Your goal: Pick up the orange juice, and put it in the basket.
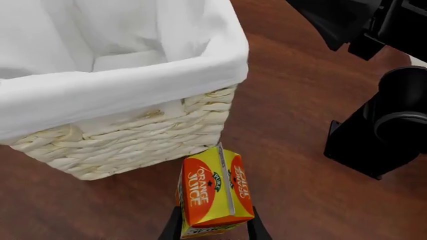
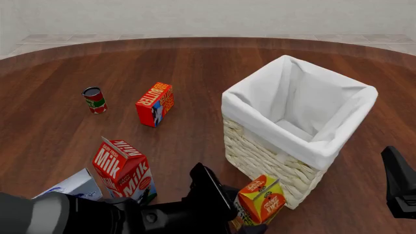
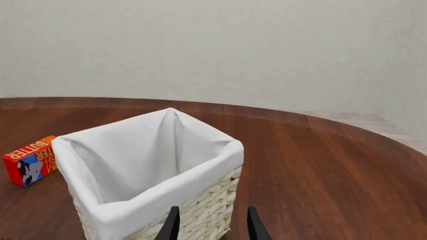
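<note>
Left claw (image 1: 213, 231) clamps the juice (image 1: 213, 192) by its flat lower sides, a light, stiff, crushable carton, just beside the basket (image 1: 133, 145) near the table's near edge; right claw (image 3: 211, 222) gapes empty.

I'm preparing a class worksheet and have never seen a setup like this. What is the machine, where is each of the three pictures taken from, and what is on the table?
These are simulator renders of two robot arms at a wooden table. One picture looks down from behind the arms; the others come from cameras behind each gripper. The left gripper holds the orange juice beside the basket. The right gripper is open, holding nothing. Also on the table: a milk carton, a butter box and a small can.
</note>
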You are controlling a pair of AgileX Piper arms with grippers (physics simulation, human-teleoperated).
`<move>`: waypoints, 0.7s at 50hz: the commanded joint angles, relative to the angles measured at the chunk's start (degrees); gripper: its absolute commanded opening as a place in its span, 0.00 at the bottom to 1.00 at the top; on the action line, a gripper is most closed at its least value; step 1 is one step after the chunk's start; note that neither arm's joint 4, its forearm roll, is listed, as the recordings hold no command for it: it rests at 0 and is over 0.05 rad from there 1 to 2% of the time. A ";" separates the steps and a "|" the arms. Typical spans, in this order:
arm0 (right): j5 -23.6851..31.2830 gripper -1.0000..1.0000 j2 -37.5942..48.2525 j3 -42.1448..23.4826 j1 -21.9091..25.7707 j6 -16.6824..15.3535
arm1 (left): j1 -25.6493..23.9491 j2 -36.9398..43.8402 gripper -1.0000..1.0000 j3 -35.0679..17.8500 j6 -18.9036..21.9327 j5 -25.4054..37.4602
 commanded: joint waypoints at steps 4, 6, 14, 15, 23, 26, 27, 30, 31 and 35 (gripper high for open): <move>-0.24 1.00 -0.07 0.39 -0.12 -0.05 | -0.90 -4.12 0.00 1.75 6.47 -0.62; -0.13 1.00 0.08 0.08 -0.18 -0.09 | -1.39 -4.98 0.00 1.54 6.18 0.09; 0.05 1.00 0.07 -0.05 -0.28 -0.06 | -2.86 -9.73 0.00 -0.46 2.60 5.93; 0.05 1.00 0.07 -0.06 -0.28 -0.06 | -2.86 -9.76 0.00 -0.46 2.60 5.96; 0.15 1.00 0.06 -0.29 -0.34 -0.05 | -2.87 -18.71 0.00 -1.78 2.20 14.47; 0.10 1.00 0.05 -0.29 -0.37 -0.09 | -2.59 -20.82 0.00 -1.93 2.71 16.25; 0.18 1.00 0.05 -0.38 -0.38 -0.05 | -2.67 -22.02 0.00 -2.23 2.60 17.51; 0.81 1.00 0.01 -1.02 -0.43 -0.05 | -2.42 -24.71 0.00 -2.65 2.04 20.20; 0.44 1.00 0.02 -0.67 -0.43 -0.03 | -2.43 -25.47 0.00 -2.70 2.00 20.96; 0.49 1.00 0.01 -0.73 -0.46 0.00 | -2.03 -28.19 0.00 -2.80 2.09 23.39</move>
